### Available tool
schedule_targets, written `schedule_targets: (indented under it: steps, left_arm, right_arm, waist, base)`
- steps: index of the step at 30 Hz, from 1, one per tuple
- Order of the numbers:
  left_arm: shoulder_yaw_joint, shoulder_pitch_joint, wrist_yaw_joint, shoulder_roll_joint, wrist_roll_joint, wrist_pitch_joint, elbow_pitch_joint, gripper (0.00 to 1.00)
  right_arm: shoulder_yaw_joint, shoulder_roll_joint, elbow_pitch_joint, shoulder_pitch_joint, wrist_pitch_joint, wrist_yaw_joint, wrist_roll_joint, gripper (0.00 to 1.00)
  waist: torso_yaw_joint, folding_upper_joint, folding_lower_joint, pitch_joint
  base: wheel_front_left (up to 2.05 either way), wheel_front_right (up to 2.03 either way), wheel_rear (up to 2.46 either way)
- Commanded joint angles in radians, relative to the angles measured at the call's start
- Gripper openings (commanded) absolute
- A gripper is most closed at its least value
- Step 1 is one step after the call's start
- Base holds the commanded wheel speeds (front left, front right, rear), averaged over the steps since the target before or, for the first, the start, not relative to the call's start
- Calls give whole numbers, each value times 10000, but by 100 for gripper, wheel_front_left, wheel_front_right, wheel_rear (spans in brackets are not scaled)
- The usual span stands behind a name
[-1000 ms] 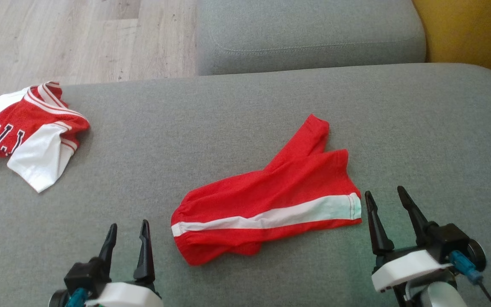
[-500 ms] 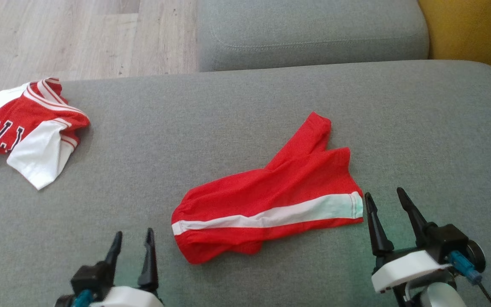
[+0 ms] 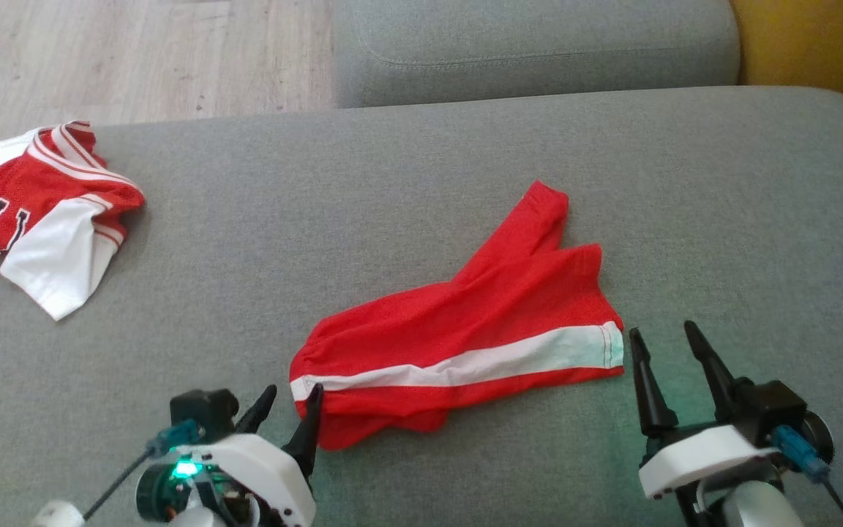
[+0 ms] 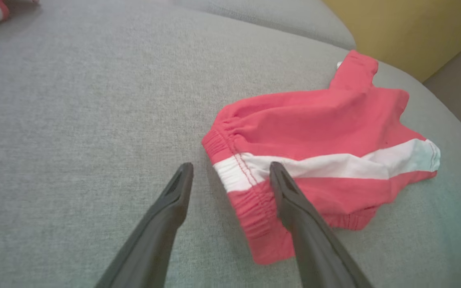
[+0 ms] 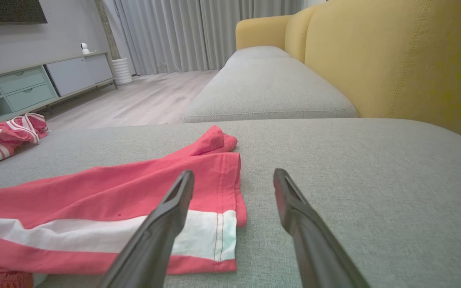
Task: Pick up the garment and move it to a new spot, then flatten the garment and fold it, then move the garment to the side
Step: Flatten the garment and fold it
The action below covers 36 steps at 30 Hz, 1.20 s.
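Here the red shorts lie spread on the grey sofa cushion, long axis running crosswise: waistband end toward the robot's left, striped leg hem toward its right. The left gripper, jaws wide and empty, sits at the waistband end, one finger over the elastic, the other just off it. The right gripper, likewise released and empty, stands just beside the hem, not touching. The left arm is nearer, so a pinch at the waistband looks likely first.
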Motion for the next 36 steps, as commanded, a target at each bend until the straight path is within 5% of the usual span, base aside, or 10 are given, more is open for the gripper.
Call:
schedule_targets:
  steps: [1,14,16,18,22,36]
  left_arm:
    - [423,-563,36,217,-175,221,-289,100]
    - [764,-441,-61,-224,-1425,899,-509,100]
    - [794,-470,-93,-294,-1497,836,-563,81]
    - [830,-504,-126,-373,-1561,746,-641,45]
    - [917,-555,-168,-457,-1573,449,-809,0]
    - [644,-514,-164,-621,-1198,-136,-799,0]
  right_arm:
    - [345,-50,-227,-543,-4,39,69,100]
    - [366,-50,-165,-563,68,39,22,100]
    - [359,-50,-160,-586,72,39,7,100]
    - [355,-50,-128,-632,137,39,-55,100]
    - [425,-50,40,-902,496,39,-261,100]
    - [908,-50,1828,-1990,2444,39,-11,100]
  waist:
    - [-91,0,-1,45]
    - [-368,0,-1,219]
    - [-382,0,-1,250]
    - [-382,0,-1,301]
    - [-350,0,-1,432]
    - [86,0,-1,720]
  base:
    - [0,0,0]
    - [0,0,0]
    - [0,0,0]
    - [0,0,0]
    - [0,0,0]
    - [0,0,0]
